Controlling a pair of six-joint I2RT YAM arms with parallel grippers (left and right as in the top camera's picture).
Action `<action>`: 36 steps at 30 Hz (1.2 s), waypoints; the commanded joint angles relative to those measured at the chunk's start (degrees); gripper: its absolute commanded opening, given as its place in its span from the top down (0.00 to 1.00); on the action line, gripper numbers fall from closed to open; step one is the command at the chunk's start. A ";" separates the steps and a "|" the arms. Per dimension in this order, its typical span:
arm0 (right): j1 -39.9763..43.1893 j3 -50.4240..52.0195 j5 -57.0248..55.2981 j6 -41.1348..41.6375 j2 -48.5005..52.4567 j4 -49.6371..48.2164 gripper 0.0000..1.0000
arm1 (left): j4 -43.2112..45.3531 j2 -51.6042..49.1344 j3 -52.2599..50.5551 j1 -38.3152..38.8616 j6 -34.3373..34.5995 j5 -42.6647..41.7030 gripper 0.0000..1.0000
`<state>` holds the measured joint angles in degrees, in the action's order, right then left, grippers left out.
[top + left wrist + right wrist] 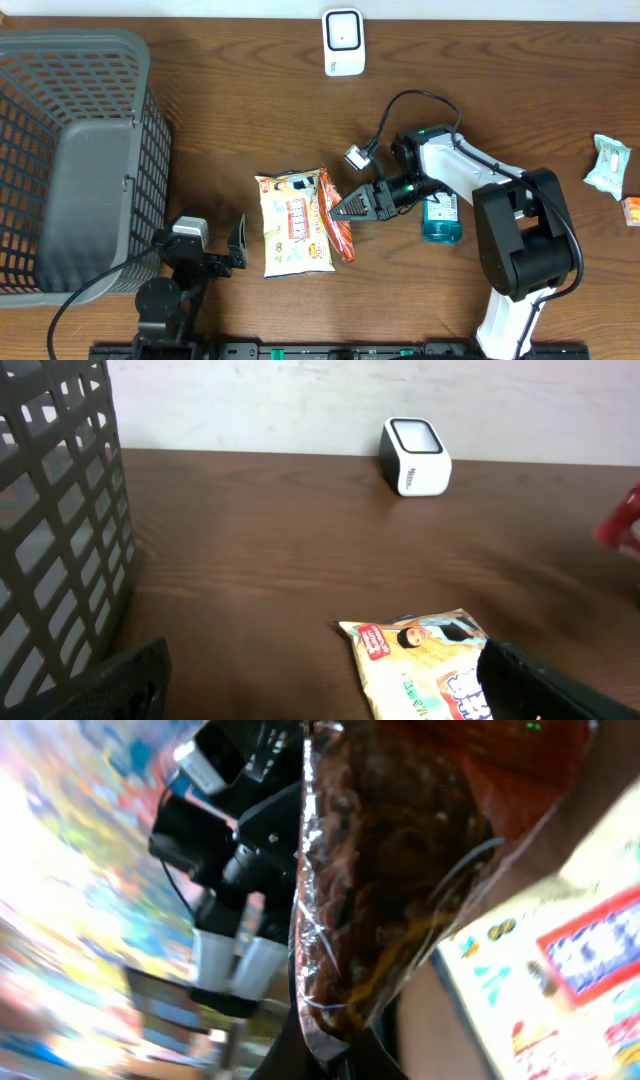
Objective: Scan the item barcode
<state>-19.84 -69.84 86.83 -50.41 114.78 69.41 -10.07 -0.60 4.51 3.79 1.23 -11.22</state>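
Note:
My right gripper (337,210) is shut on a red-orange snack packet (338,222), holding it just beside a yellow snack bag (292,222) that lies flat on the table. In the right wrist view the packet (390,860) fills the middle, its end pinched between my fingertips (345,1055); the yellow bag (560,960) is at the right. The white barcode scanner (343,42) stands at the far edge, also visible in the left wrist view as the scanner (415,455). My left gripper (203,245) rests open and empty at the near edge, the yellow bag (420,660) just to the right of it.
A large grey mesh basket (70,150) fills the left side. A teal bottle (440,218) lies under my right arm. A pale green packet (607,165) and an orange item (631,210) sit at the right edge.

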 commanded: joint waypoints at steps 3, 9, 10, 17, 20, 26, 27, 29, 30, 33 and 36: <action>-0.61 -0.70 2.69 -24.63 0.17 0.04 0.99 | -1.36 0.31 -0.92 -0.24 -0.76 0.11 0.02; -0.26 -4.72 2.69 -30.93 -0.20 0.31 0.99 | -1.38 0.31 -0.92 -0.24 -0.76 0.11 0.02; -0.11 -5.42 2.69 -30.95 -0.46 0.28 0.99 | -1.38 0.31 -0.92 -0.24 -0.76 0.11 0.02; 0.72 -7.82 2.69 -37.83 -2.58 -0.92 0.99 | -1.38 0.31 -0.92 -0.24 -0.76 0.11 0.02; 1.05 -8.63 2.71 -37.70 -2.69 -2.75 0.99 | -1.38 0.31 -0.92 -0.24 -0.76 0.11 0.02; 1.05 -9.01 2.67 -18.64 -2.67 -2.82 0.99 | -1.36 0.31 -0.92 -0.24 -0.76 0.11 0.02; 1.05 -9.01 2.64 -14.47 -2.67 -2.80 0.99 | -1.36 0.31 -0.92 -0.24 -0.76 0.11 0.02; 1.05 -9.01 1.25 -6.62 -2.67 -2.82 0.99 | -1.38 0.31 -0.92 -0.24 -0.76 0.11 0.02; 1.05 -9.01 -0.90 -3.41 -2.67 -2.80 0.99 | -1.38 0.31 -0.92 -0.24 -0.76 0.11 0.02; 1.05 -8.55 -6.56 1.92 -2.62 -2.82 0.99 | -1.38 0.31 -0.92 -0.24 -0.76 0.11 0.02; 1.01 -7.37 -8.52 12.50 -1.75 -4.42 0.99 | -1.38 0.31 -0.92 -0.24 -0.76 0.11 0.02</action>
<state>-19.73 -77.82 81.84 -53.95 113.80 66.30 -10.07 -0.60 4.51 3.79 1.23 -11.25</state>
